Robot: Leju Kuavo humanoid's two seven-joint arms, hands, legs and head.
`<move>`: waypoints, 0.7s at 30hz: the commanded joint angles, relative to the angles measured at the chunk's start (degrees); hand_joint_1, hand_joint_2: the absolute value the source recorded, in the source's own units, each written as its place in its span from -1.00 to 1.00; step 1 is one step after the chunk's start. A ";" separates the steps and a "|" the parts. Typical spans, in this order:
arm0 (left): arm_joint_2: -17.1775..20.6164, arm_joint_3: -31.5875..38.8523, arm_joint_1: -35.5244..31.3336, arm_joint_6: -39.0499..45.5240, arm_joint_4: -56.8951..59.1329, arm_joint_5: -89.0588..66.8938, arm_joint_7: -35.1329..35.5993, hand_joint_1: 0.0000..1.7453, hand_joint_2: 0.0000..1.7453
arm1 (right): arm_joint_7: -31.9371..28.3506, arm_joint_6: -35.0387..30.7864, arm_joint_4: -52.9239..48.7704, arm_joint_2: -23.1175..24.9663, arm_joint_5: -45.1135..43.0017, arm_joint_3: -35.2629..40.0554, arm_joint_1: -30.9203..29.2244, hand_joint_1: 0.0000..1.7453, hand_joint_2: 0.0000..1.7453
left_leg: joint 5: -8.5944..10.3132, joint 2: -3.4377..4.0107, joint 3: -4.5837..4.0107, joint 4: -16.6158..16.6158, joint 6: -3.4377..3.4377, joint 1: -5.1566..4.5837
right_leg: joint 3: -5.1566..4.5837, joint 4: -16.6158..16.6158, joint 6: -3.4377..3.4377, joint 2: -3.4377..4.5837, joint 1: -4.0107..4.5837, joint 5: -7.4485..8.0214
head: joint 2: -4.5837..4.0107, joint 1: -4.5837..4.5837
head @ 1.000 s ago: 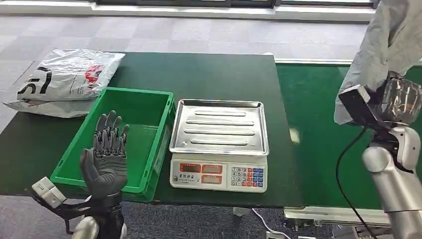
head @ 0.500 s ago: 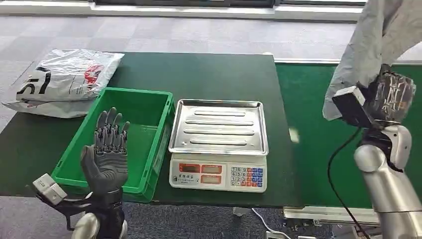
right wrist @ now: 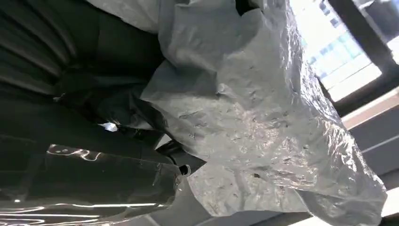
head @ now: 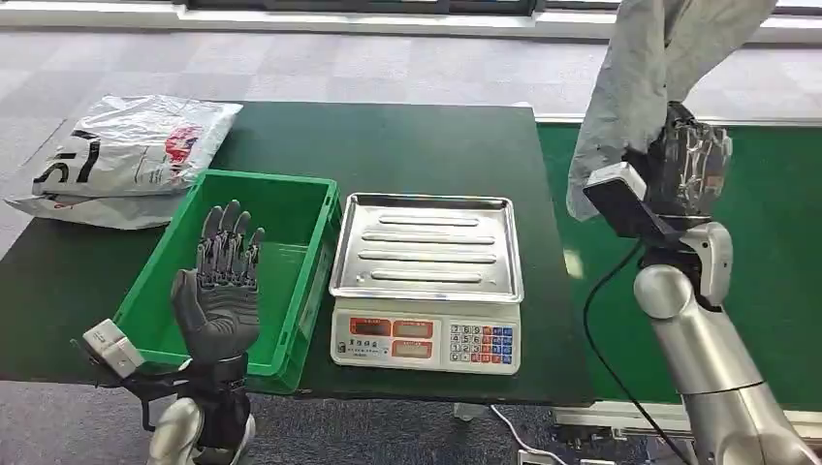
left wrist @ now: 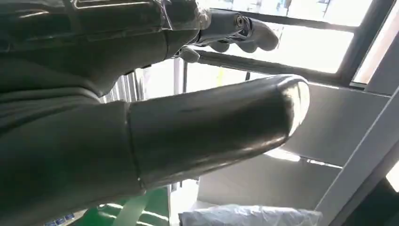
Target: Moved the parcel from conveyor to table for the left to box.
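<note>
My right hand (head: pixel 690 167) is raised high over the green conveyor (head: pixel 775 252). It grips a grey plastic parcel (head: pixel 640 87) that hangs up past the top of the head view; the crinkled grey parcel (right wrist: pixel 263 122) lies against the hand (right wrist: pixel 80 155) in the right wrist view. My left hand (head: pixel 221 291) is upright with fingers apart, empty, over the near side of the green box (head: pixel 291 208). The thick thumb of that hand (left wrist: pixel 207 127) crosses the left wrist view.
A scale with a steel tray (head: pixel 426 247) stands mid-table, right of the green box. A white printed parcel (head: pixel 126 155) lies at the table's far left. The dark table (head: pixel 407 145) ends just before the conveyor. A white bag (left wrist: pixel 249 216) peeks into the left wrist view.
My right hand has carried the grey parcel leftward over the conveyor toward the table edge. The left hand has edged slightly right, still empty.
</note>
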 commanded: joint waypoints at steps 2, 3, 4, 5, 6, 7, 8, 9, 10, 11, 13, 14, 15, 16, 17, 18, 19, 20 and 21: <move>3.48 -3.73 -3.84 -1.54 5.67 1.30 0.34 -1.00 -1.00 | -2.30 3.09 8.69 12.95 -0.72 20.80 -3.59 1.00 1.00 | 0.01 0.56 0.35 -0.24 -0.14 0.07 | 0.08 -0.15 -0.17 0.67 0.07 0.15 | 0.00 -0.02; 3.44 -4.28 -4.26 -1.96 6.08 1.42 0.43 -1.00 -1.00 | -2.98 3.03 7.62 12.92 -1.06 23.50 -3.47 1.00 1.00 | 0.00 0.56 0.32 -0.21 -0.13 0.04 | 0.00 -0.06 -0.16 0.66 0.04 0.12 | 0.00 -0.02; 3.23 -4.64 -4.59 -2.03 6.28 1.40 0.43 -1.00 -1.00 | -3.04 3.35 7.03 12.94 -0.94 25.10 -3.56 1.00 1.00 | 0.00 0.46 0.22 -0.13 -0.10 0.04 | -0.07 0.04 -0.13 0.50 0.05 0.07 | 0.00 -0.02; 3.12 -5.01 -4.95 -2.17 6.45 1.47 0.49 -1.00 -1.00 | -3.33 2.96 6.03 12.93 -0.78 26.71 -3.75 1.00 1.00 | 0.01 0.47 0.23 -0.14 -0.13 0.10 | -0.05 0.02 -0.17 0.53 0.11 0.08 | 0.00 -0.02; 3.06 -5.08 -5.02 -2.14 6.40 1.54 0.54 -1.00 -1.00 | -3.27 3.11 5.75 12.96 -0.79 27.31 -3.95 1.00 1.00 | 0.05 0.35 0.16 -0.10 -0.16 0.12 | -0.09 0.06 -0.14 0.39 0.12 0.05 | 0.00 -0.02; 2.99 -5.09 -5.18 -1.90 6.27 1.59 0.69 -1.00 -1.00 | -3.08 3.26 5.08 13.61 -0.78 27.82 -4.33 1.00 1.00 | 0.06 0.33 0.17 -0.12 -0.17 0.17 | -0.07 0.01 -0.17 0.39 0.16 0.07 | 0.00 -0.02; 3.74 -6.02 -5.19 -2.07 5.80 2.16 0.88 -1.00 -1.00 | -4.11 6.39 6.21 15.20 -1.39 28.71 -5.57 1.00 1.00 | 0.04 0.30 0.10 -0.06 -0.15 0.16 | -0.14 0.08 -0.14 0.34 0.15 0.04 | 0.00 -0.02; 3.93 -6.50 -5.17 -1.94 5.49 2.45 1.01 -1.00 -1.00 | -4.07 6.98 7.99 16.58 -1.34 28.85 -6.44 1.00 1.00 | 0.03 0.39 0.13 -0.07 -0.15 0.17 | -0.14 0.06 -0.16 0.44 0.16 0.06 | 0.00 -0.02; 3.96 -6.60 -5.16 -1.90 5.40 2.51 1.05 -1.00 -1.00 | -3.95 7.13 8.84 16.96 -1.31 28.87 -6.75 1.00 1.00 | 0.03 0.51 0.15 -0.10 -0.16 0.14 | -0.15 0.07 -0.17 0.58 0.14 0.09 | 0.00 -0.02; 4.01 -6.76 -5.10 -1.74 5.18 2.61 1.15 -1.00 -1.00 | -4.11 6.54 10.71 17.67 -1.08 28.94 -7.33 1.00 1.00 | 0.02 0.51 0.09 -0.06 -0.15 0.14 | -0.18 0.10 -0.15 0.56 0.13 0.09 | 0.00 -0.02; 4.13 -6.86 -5.08 -1.65 5.15 2.69 1.19 -1.00 -1.00 | -4.66 6.08 11.53 17.63 -1.20 28.86 -7.46 1.00 1.00 | 0.04 0.44 0.14 -0.12 -0.20 0.17 | -0.15 0.02 -0.20 0.54 0.16 0.13 | 0.00 -0.02; 4.16 -6.86 -5.08 -1.65 5.16 2.70 1.19 -1.00 -1.00 | -4.79 5.99 11.54 17.49 -1.24 28.79 -7.41 1.00 1.00 | 0.05 0.33 0.08 -0.08 -0.19 0.17 | -0.16 0.04 -0.21 0.37 0.16 0.10 | 0.00 -0.02; 4.16 -6.86 -5.08 -1.65 5.16 2.70 1.19 -1.00 -1.00 | -4.79 5.99 11.54 17.49 -1.24 28.79 -7.41 1.00 1.00 | 0.08 0.29 0.12 -0.12 -0.19 0.18 | -0.11 0.00 -0.23 0.35 0.17 0.12 | 0.00 -0.02; 4.19 -6.86 -5.08 -1.65 5.20 2.70 1.19 -1.00 -1.00 | -4.90 5.95 11.50 17.34 -1.28 28.73 -7.36 1.00 1.00 | 0.06 0.21 0.08 -0.08 -0.18 0.17 | -0.11 0.03 -0.21 0.25 0.16 0.09 | 0.00 -0.02; 4.40 -7.05 -5.24 -1.55 5.28 2.96 1.18 -1.00 -1.00 | -5.78 6.85 11.88 17.75 -2.03 28.41 -7.23 1.00 1.00 | 0.07 0.23 0.11 -0.12 -0.18 0.17 | -0.08 -0.01 -0.22 0.29 0.16 0.11 | 0.00 -0.02; 4.63 -7.24 -5.45 -1.39 5.29 3.20 1.24 -1.00 -1.00 | -6.44 7.47 12.94 18.48 -2.01 28.75 -7.39 1.00 1.00 | 0.05 0.25 0.08 -0.08 -0.18 0.17 | -0.11 0.01 -0.21 0.29 0.16 0.10 | 0.00 -0.02; 4.71 -7.32 -5.57 -1.26 5.37 3.30 1.29 -1.00 -1.00 | -6.93 7.59 13.57 19.05 -2.16 28.86 -7.40 1.00 1.00 | 0.07 0.31 0.13 -0.14 -0.19 0.17 | -0.08 -0.03 -0.23 0.37 0.16 0.13 | 0.00 -0.02; 4.73 -7.48 -5.70 -1.25 5.35 3.42 1.30 -1.00 -1.00 | -7.58 7.46 15.63 20.61 -1.94 29.33 -7.67 1.00 1.00 | 0.05 0.31 0.08 -0.07 -0.18 0.16 | -0.14 0.03 -0.22 0.36 0.15 0.11 | 0.00 -0.02; 4.65 -7.53 -5.73 -1.17 5.18 3.46 1.29 -1.00 -1.00 | -7.73 7.47 15.93 21.29 -1.95 29.60 -7.66 1.00 1.00 | 0.05 0.32 0.14 -0.12 -0.20 0.16 | -0.09 -0.01 -0.24 0.39 0.15 0.12 | 0.00 -0.02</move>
